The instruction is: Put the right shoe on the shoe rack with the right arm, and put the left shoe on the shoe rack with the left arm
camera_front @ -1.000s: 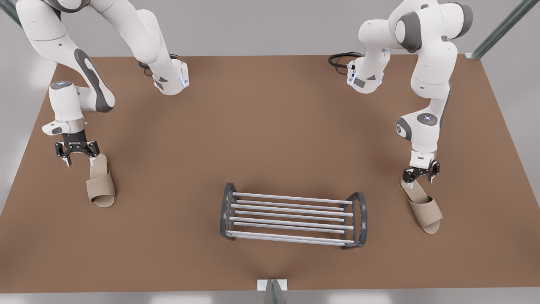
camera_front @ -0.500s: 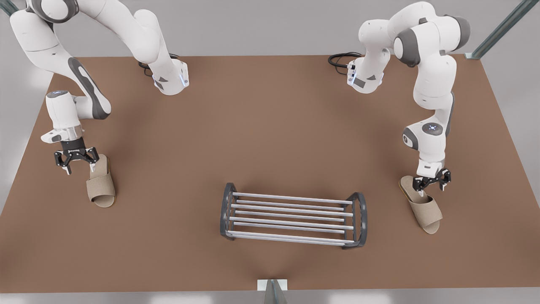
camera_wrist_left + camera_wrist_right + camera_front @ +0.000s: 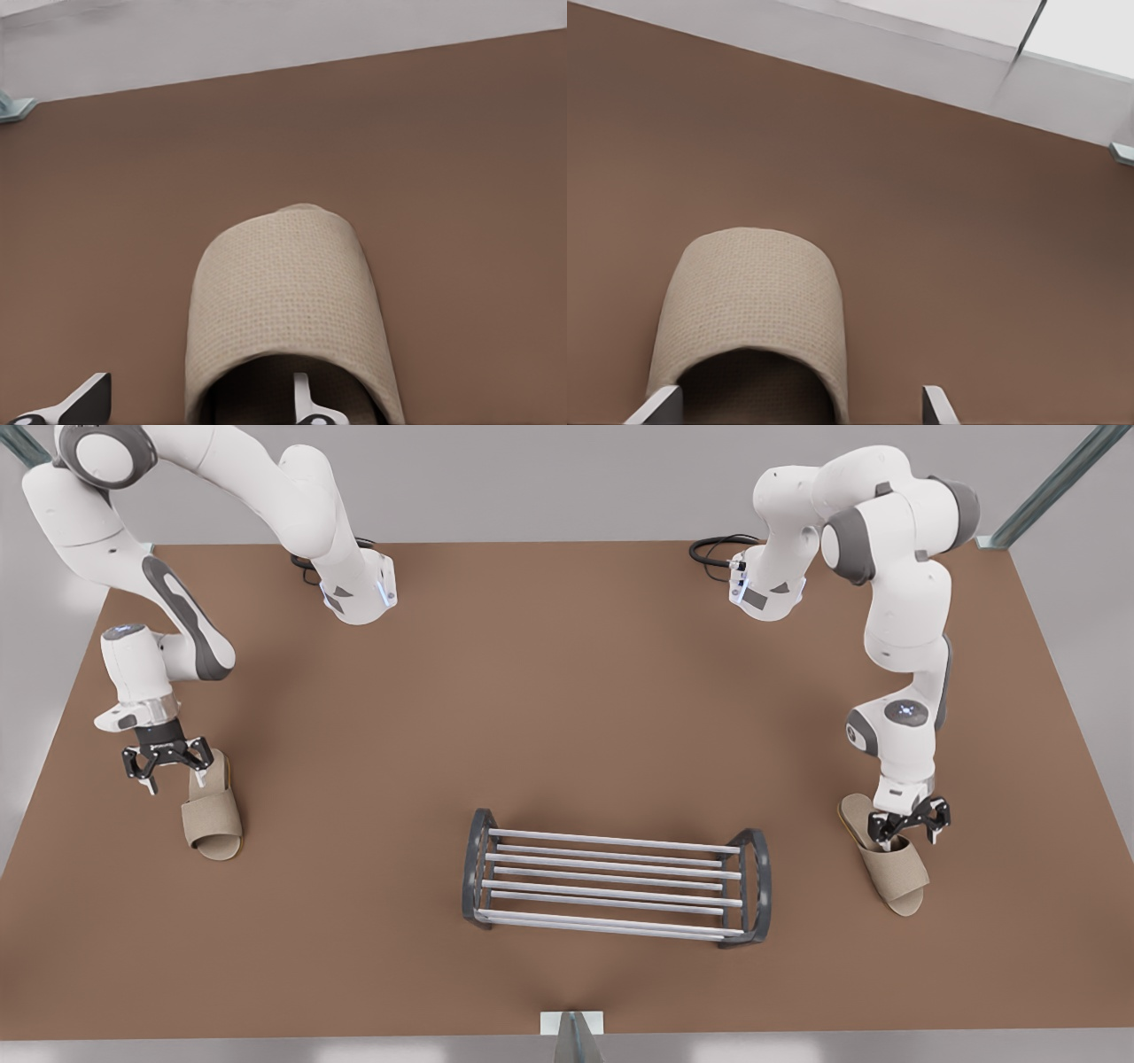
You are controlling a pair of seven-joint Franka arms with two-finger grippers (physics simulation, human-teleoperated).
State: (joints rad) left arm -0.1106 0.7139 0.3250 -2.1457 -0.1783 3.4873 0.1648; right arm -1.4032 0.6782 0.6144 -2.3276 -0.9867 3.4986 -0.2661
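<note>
Even, soft light from above leaves the brown bench [image 3: 567,717] bright and free of glare, with only faint diffuse shadows beneath the arms and rack.

woven cloth slippers [image 3: 213,815], matt brown table [image 3: 567,691], metal-barred rack [image 3: 616,877]

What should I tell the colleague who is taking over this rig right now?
Right hand: open, low at the strap opening of the right shoe, nothing gripped.
Left hand: open, one finger inside the left shoe, not closed on it.
Both shoes lie on the table; neither is on the shoe rack.
Left to do: grip, lift and rack each shoe.
</note>
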